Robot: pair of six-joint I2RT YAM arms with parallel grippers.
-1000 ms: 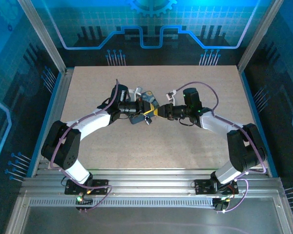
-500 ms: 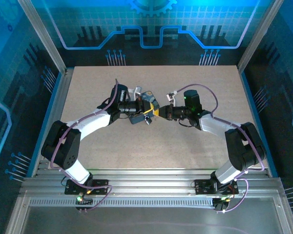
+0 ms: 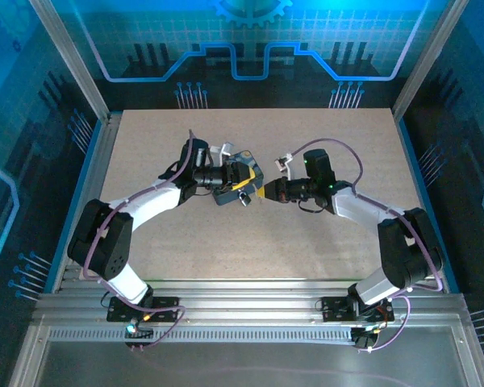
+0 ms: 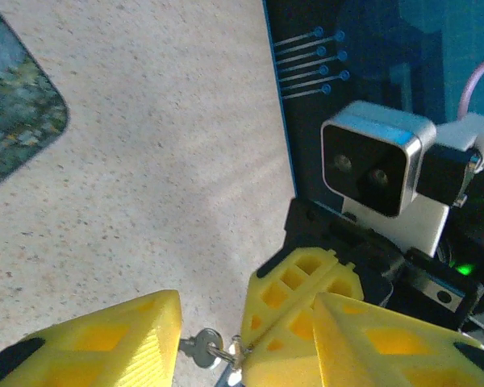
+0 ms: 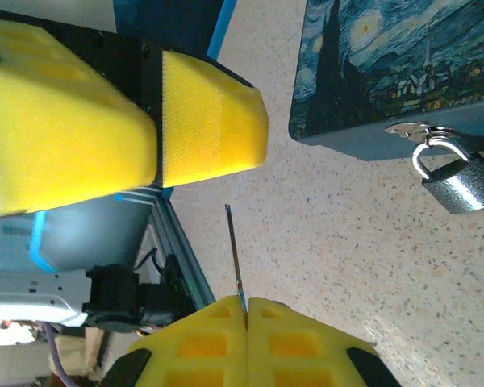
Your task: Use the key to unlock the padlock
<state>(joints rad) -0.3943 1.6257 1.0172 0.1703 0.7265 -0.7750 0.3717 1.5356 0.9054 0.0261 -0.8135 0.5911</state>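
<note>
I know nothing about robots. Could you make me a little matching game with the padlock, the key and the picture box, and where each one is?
Things:
1. padlock
2. key
3. picture box

Places:
A. pinched in the right hand
B. lying on the table
C. hanging from the clasp

Pairs: 1-C, 2-A, 3-B

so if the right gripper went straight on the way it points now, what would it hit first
Probably a yellow finger of the left gripper: the key pinched in the right gripper aims at it, though depth is unclear. The padlock hangs off to one side of that line.
</note>
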